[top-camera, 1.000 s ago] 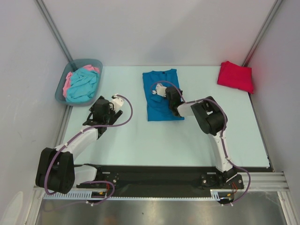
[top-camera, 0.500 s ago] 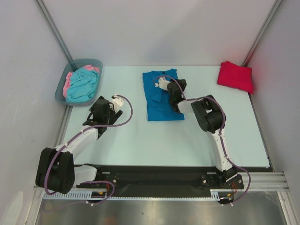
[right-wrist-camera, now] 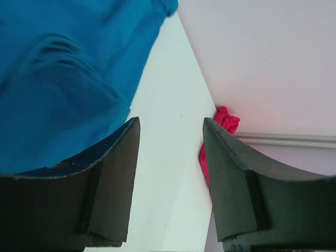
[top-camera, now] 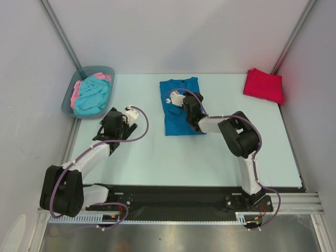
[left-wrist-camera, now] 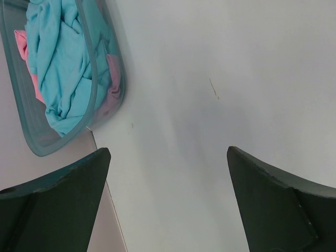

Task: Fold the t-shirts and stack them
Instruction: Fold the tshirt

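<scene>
1. The bin (top-camera: 97, 68) sits ahead and to the left of the left end effector (left-wrist-camera: 165, 155), with the turquoise shirt (top-camera: 93, 97) heaped over the pink shirt (top-camera: 76, 90). The two look bunched together, so one pinch could lift both. It could also drag the light bin along the surface (top-camera: 157, 157).

2. The left end effector is released, its jaws spread wide with nothing between them, over bare surface. If it reaches toward the middle while the other arm works there, the two arms could get in each other's way.

3. The blue shirt (top-camera: 178, 123) lies on the surface under and to the left of the right end effector (right-wrist-camera: 169, 126). It looks partly folded into a long rectangle. The wrist view shows ripples in the cloth close to the left finger. If these are pressed in rather than smoothed, the next fold would likely come out lumpy. A shallow pinch might also take only the top layer and pull the fold open.

4. The right end effector is released, its jaws parted and holding nothing. It hangs low at the shirt's right edge, with the left finger above cloth and the right finger above bare surface. A sideways move at this height could snag the hem and skew the shirt.

5. The red shirt (top-camera: 263, 85) lies folded well off to the right, by the far wall. If the stack goes there, the long carry could let the blue shirt sag open, and the wall leaves little room to set it down squarely.
</scene>
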`<move>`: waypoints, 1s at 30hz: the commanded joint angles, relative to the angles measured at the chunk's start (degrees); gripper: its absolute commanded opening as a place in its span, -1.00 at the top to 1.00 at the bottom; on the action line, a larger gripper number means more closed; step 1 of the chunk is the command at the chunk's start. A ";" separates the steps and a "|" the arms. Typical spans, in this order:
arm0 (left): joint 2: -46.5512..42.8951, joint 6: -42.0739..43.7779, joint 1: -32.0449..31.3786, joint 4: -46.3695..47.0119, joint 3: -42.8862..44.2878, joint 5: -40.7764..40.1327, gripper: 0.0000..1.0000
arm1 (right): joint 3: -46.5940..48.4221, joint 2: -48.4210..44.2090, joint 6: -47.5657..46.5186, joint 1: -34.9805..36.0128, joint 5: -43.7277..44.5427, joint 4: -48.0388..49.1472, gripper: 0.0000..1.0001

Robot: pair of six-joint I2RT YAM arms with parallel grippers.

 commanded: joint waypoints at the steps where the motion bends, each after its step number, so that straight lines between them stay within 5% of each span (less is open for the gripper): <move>1: -0.54 0.42 0.36 1.15 -0.13 0.36 -1.00 | -1.80 -4.15 1.48 2.86 -2.96 0.52 -0.12; 30: -0.54 0.50 0.36 1.15 -0.13 0.45 -0.99 | -0.75 1.64 -1.69 13.06 -3.05 -0.45 -0.14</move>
